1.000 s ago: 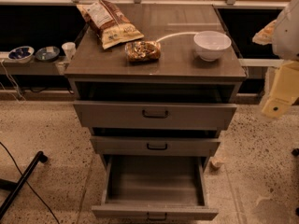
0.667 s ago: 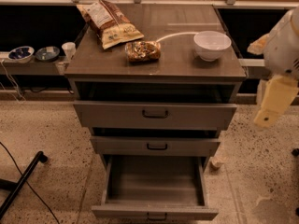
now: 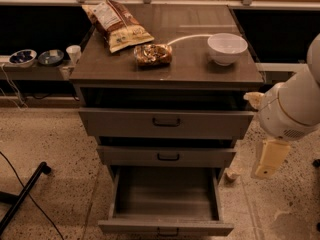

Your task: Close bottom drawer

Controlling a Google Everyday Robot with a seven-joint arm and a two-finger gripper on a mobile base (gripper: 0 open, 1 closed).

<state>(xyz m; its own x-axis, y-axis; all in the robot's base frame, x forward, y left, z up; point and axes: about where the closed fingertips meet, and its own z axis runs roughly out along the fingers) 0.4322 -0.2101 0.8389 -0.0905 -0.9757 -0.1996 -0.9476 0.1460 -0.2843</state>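
Lower and further left than a moment ago, the gripper now hangs from the white arm just off the cabinet's right side, level with the middle drawer. Whether it is clenched or released cannot be told; it touches nothing.

Far to its left, two small dishes and a white cup sit on a low shelf. Nearer, up and to the left of the gripper, the tabletop carries a snack bag, a small clear packet and a white bowl, which is the closest of the three. Under the tabletop sits the top drawer, with the middle one beneath it. The bottom drawer lies below and to the left of the gripper, pulled far out, its plain grey box showing and its front panel nearest the camera.
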